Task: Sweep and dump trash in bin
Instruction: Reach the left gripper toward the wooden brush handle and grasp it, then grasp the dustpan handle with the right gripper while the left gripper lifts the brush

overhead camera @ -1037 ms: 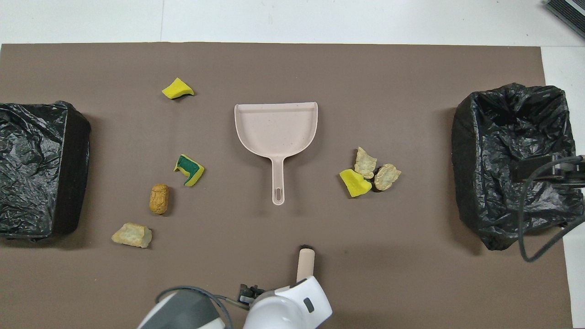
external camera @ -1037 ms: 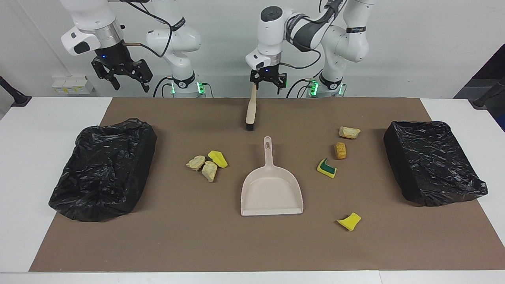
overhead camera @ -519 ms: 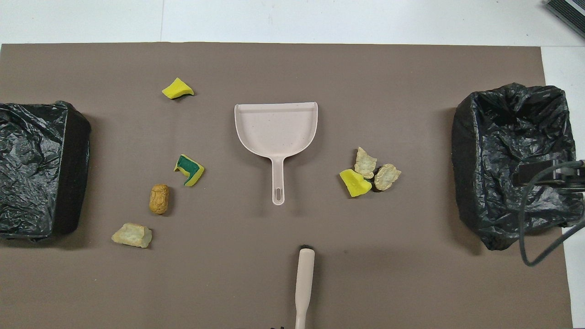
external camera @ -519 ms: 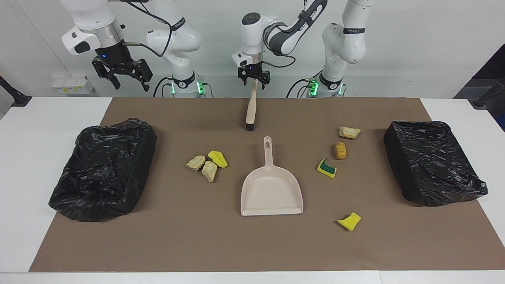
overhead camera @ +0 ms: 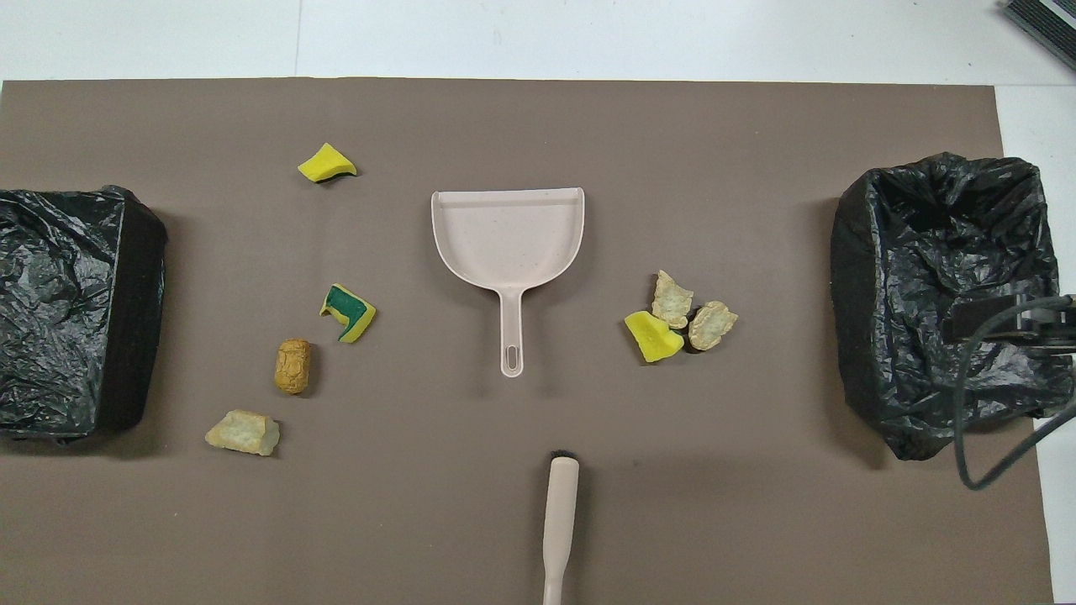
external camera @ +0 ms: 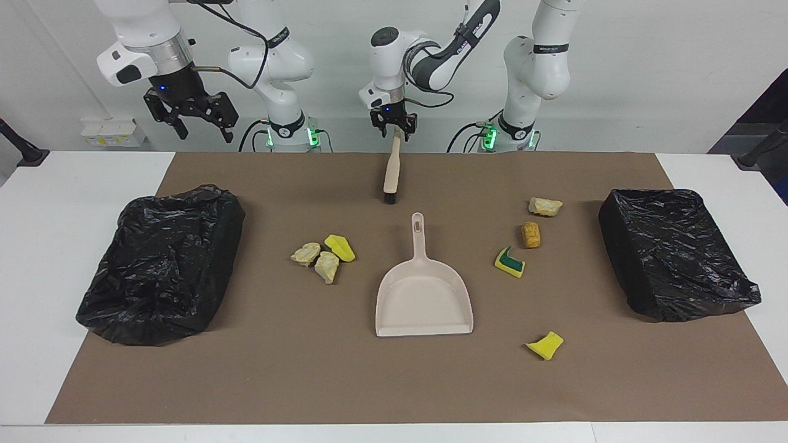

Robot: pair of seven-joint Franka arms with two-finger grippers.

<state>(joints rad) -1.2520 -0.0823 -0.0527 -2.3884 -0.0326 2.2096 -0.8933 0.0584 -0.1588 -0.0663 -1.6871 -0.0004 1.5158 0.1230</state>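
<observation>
Currently the task is at its opening stage: no sweeping has been done. All seven scraps of trash lie loose on the brown mat (external camera: 394,381) covering the white tabletop (external camera: 74,184).

Three scraps form a touching cluster toward the right arm's end: two beige rock-like lumps (external camera: 306,253) (external camera: 327,266) and a yellow sponge wedge (external camera: 340,247). Four more lie apart toward the left arm's end: a beige rock-like lump (external camera: 545,206) nearest the robots, an orange-brown cork-like lump (external camera: 530,234), a green-backed yellow sponge bit (external camera: 510,262), and a plain yellow sponge bit (external camera: 545,345) farthest from the robots.

The beige plastic dustpan (external camera: 423,294) lies empty at mid-mat, handle toward the robots. Both black-bag-lined bins (external camera: 160,261) (external camera: 674,252) stand at the mat's ends and appear to hold no scraps.

The left tool (external camera: 393,126) is at the handle end of the beige black-bristled brush (external camera: 390,175), whose bristles rest on the mat. The fingers appear to be narrowing around the handle, but whether the grip is complete cannot be told. The right tool (external camera: 196,120) waits, fingers spread wide, raised over the tabletop edge near its bin.

Remaining: secure the brush, take up the dustpan, sweep in all scraps, dump them.

View differences: only the facing view shows both tools and the brush grasp point. The overhead view (overhead camera: 561,521) cuts off the handle end, but gives the clearer plan of scrap spacing and the bare dustpan floor (overhead camera: 508,231).
</observation>
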